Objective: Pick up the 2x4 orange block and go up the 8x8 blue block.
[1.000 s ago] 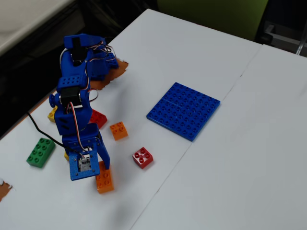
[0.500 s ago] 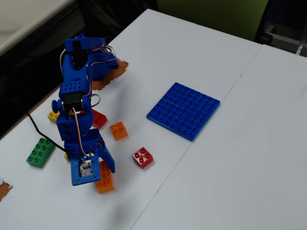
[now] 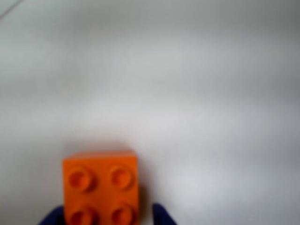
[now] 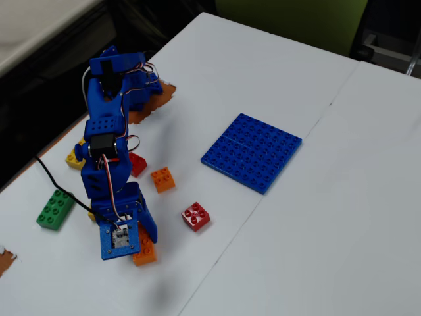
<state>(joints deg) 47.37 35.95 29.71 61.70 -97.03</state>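
Observation:
The 2x4 orange block (image 3: 101,187) lies on the white table, cut off by the bottom edge of the wrist view, with four of its studs in sight. My gripper (image 3: 108,216) is open and straddles it. One blue fingertip (image 3: 54,217) sits at the block's left side and the other (image 3: 161,215) a small gap off its right side. In the fixed view the gripper (image 4: 142,245) is down over the orange block (image 4: 146,252), which is mostly hidden beneath it. The 8x8 blue block (image 4: 252,151) lies flat, far to the upper right.
In the fixed view a red brick (image 4: 196,216) and a small square orange brick (image 4: 162,179) lie just right of the arm. A green brick (image 4: 55,209), a yellow brick (image 4: 74,157) and another red brick (image 4: 136,163) lie by the arm. The table edge runs along the left.
The arm has dipped lower and reached slightly forward, so the gripper now covers more of the orange block. No bricks have moved.

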